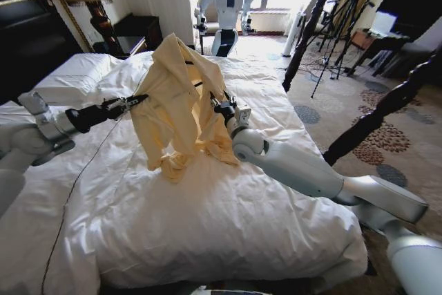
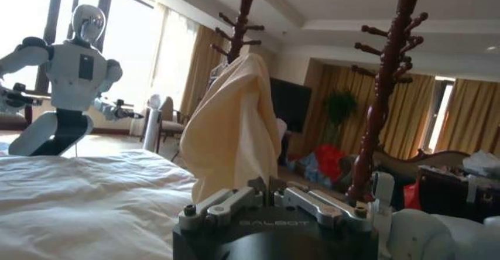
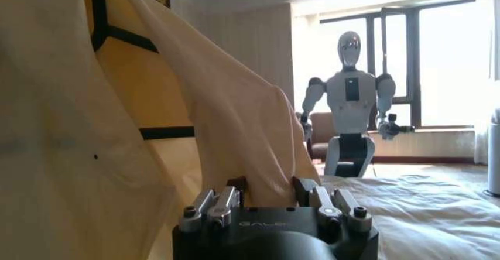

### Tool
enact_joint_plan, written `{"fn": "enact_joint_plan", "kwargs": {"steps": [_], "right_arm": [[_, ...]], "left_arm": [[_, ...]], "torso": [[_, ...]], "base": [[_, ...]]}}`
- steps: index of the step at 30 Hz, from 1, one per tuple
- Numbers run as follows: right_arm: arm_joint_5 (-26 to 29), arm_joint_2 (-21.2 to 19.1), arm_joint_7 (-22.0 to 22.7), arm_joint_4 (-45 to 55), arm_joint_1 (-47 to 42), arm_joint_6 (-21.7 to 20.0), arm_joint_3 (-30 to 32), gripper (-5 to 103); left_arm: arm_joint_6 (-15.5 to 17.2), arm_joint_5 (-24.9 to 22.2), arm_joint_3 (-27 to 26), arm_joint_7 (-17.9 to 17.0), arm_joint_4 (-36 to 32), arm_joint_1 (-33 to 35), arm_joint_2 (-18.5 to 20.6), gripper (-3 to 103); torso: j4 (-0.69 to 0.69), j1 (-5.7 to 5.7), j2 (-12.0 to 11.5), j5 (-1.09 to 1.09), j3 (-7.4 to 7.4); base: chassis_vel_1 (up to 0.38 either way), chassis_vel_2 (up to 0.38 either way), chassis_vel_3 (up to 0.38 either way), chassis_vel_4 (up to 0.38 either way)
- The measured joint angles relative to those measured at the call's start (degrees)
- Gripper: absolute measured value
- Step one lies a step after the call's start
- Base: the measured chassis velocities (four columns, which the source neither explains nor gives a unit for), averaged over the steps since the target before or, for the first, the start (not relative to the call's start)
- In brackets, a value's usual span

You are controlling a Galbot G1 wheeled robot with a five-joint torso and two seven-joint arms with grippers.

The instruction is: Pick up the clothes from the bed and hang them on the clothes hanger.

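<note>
Reaching in from the left over the bed (image 1: 207,226), my left pincer (image 1: 136,99) has its fingers drawn together on the yellow shirt (image 1: 176,101), pinching its near edge; in my left wrist view the cloth (image 2: 234,131) rises straight up out of the fingers (image 2: 226,200). The shirt hangs lifted above the white duvet, its lower folds bunched and touching the bedding. A dark hanger (image 1: 200,82) sits inside it, showing at the opening. On the right, my right pincer (image 1: 222,106) is pressed together on the shirt's other side; fabric (image 3: 234,131) is nipped between its fingers (image 3: 228,200), and the hanger's dark bars (image 3: 117,34) show through the cloth.
</note>
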Motion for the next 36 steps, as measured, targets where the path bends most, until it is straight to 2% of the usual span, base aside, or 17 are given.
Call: {"fn": "enact_joint_plan", "kwargs": {"steps": [3,5,7,8,11,16,20,24,27,28,30,36], "right_arm": [[-0.41,-0.36,0.49,0.07,0.58,0.14,0.0,23],[-0.56,-0.65,0.68,0.28,0.95,0.15,-0.01,23],[-1.03,-1.32,0.98,0.68,1.69,0.17,0.05,12],[-1.03,-1.32,0.98,0.68,1.69,0.17,0.05,12],[-2.3,-2.91,1.02,1.72,3.66,0.29,0.69,-2],[-2.93,-4.13,-0.56,2.02,7.62,0.2,1.25,-2],[-2.24,-2.86,-2.29,0.23,12.45,-0.23,1.68,-2],[-0.74,0.36,-3.37,-3.37,16.55,-0.78,2.29,-2],[-0.65,4.43,-4.73,-9.17,20.13,-0.76,2.98,-1],[-0.65,4.43,-4.73,-9.17,20.13,-0.76,2.98,-1],[-0.73,7.38,-5.41,-13.19,22.43,-0.75,3.5,0],[-0.84,12.02,-7.01,-19.04,26.27,-0.74,3.94,0]], "left_arm": [[-0.15,-0.01,-0.05,0.0,-0.16,0.15,-0.08,1],[-0.23,-0.01,-0.05,0.0,-0.25,0.18,-0.12,1],[-0.26,-0.01,-0.11,0.01,-0.51,0.27,-0.19,1],[-0.26,-0.01,-0.11,0.01,-0.51,0.27,-0.19,1],[-0.29,0.15,-0.38,0.11,-0.86,0.84,-0.45,1],[-0.29,0.39,-0.7,0.36,-1.53,1.52,-0.76,1],[-0.29,0.96,-0.75,0.41,-2.31,1.83,-1.15,1],[-0.25,1.74,-0.71,0.51,-2.96,2.02,-1.55,1],[-0.2,2.53,-0.74,0.67,-4.07,2.95,-2.16,1],[-0.2,2.53,-0.74,0.67,-4.07,2.95,-2.16,1],[-0.17,2.89,-0.96,0.76,-4.82,3.65,-2.6,1],[-0.06,3.58,-1.44,1.51,-5.86,4.31,-3.28,1]], "torso": [[0.0,0.0,0.0,0.0,0.0],[0.0,0.0,0.0,0.0,0.0],[0.0,0.0,0.0,0.0,0.0],[0.0,0.0,0.0,0.0,0.0],[0.0,0.0,0.0,0.0,0.0],[-0.01,0.0,0.0,0.0,0.0],[-0.01,0.0,0.0,0.0,0.0],[0.0,0.0,0.0,-0.02,0.0],[0.01,0.0,0.0,-0.02,0.01],[0.01,0.0,0.0,-0.02,0.01],[0.0,0.0,0.0,-0.02,0.01],[0.01,0.0,0.0,-0.01,0.01]], "base": [[0.0,0.0,0.0,0.0],[0.0,0.0,0.0,0.0],[0.0,0.0,0.0,0.0],[0.0,0.0,0.0,0.0],[0.0,0.0,0.0,0.0],[0.0,0.0,0.0,0.0],[0.0,0.0,0.0,0.0],[0.0,0.0,0.0,0.0],[0.0,0.0,0.0,0.0],[0.0,0.0,0.0,0.0],[0.0,0.0,0.0,0.0],[0.0,0.0,0.0,0.0]]}}
